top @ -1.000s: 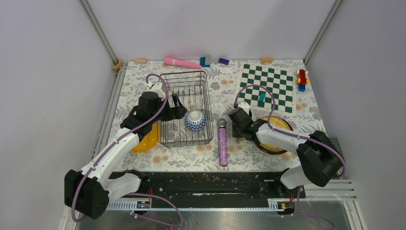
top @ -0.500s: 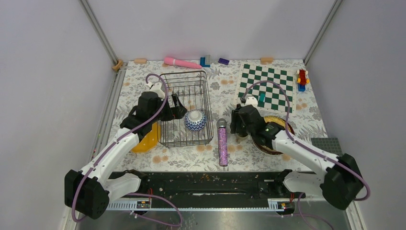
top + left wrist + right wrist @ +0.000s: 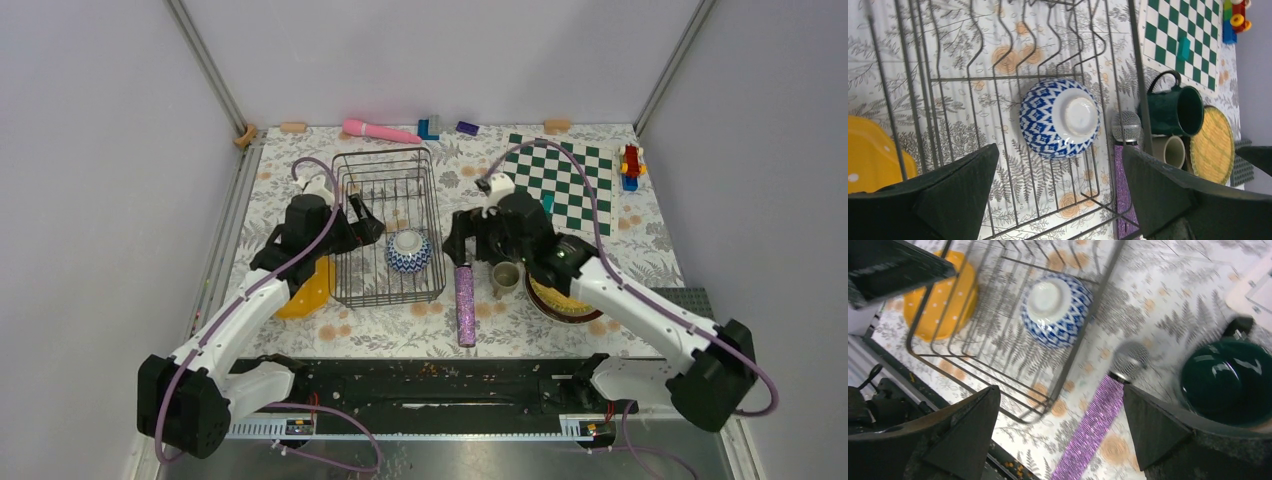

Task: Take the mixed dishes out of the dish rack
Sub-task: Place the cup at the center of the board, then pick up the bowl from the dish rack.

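Note:
The black wire dish rack [image 3: 385, 156] holds one patterned blue-and-white bowl [image 3: 408, 250], upside down near its front right corner. My left gripper [image 3: 365, 224] hangs open over the rack, just left of the bowl [image 3: 1058, 117]. My right gripper [image 3: 462, 240] is open and empty above the table between the rack and a small greyish cup [image 3: 505, 277]. A dark teal mug [image 3: 1225, 382] stands by that cup [image 3: 1170, 150]. A stack of plates [image 3: 566, 292] lies right of the cup. A yellow plate [image 3: 305, 290] lies outside the rack's left side.
A glittery purple cylinder [image 3: 465, 300] lies on the table between the rack and the cup. A green-white chessboard [image 3: 565, 180] is at the back right, with toy bricks [image 3: 630, 165] beside it. A pink object [image 3: 380, 130] lies along the back edge.
My right gripper has opened and swung left, away from the plate stack; the small greyish cup now stands free on the table. The left arm has barely moved.

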Available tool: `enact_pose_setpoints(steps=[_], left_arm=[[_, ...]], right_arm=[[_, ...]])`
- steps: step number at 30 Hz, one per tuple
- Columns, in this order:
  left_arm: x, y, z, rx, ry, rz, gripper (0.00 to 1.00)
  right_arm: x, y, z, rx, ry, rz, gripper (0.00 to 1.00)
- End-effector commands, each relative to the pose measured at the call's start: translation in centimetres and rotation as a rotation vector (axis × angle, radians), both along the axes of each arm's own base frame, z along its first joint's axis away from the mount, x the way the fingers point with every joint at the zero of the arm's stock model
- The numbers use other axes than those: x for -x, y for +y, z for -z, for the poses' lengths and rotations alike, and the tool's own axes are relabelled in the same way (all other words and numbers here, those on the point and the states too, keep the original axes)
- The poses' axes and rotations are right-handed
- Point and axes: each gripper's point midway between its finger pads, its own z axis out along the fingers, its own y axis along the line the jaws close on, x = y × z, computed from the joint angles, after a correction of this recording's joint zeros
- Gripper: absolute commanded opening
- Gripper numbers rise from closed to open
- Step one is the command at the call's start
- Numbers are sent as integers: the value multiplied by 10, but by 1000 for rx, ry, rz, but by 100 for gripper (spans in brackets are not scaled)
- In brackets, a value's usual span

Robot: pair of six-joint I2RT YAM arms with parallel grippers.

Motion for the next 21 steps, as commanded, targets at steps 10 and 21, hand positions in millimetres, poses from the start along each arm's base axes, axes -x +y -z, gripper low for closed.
enact_pose_setpoints(steps=[10, 21], left_arm=[[5, 49, -22, 44, -112, -297, 99], [25, 105, -33, 26, -202, -578, 99]], right_arm=[[-26, 101, 7, 284, 40, -195, 96], [-55, 132, 59, 416, 123, -162, 90]])
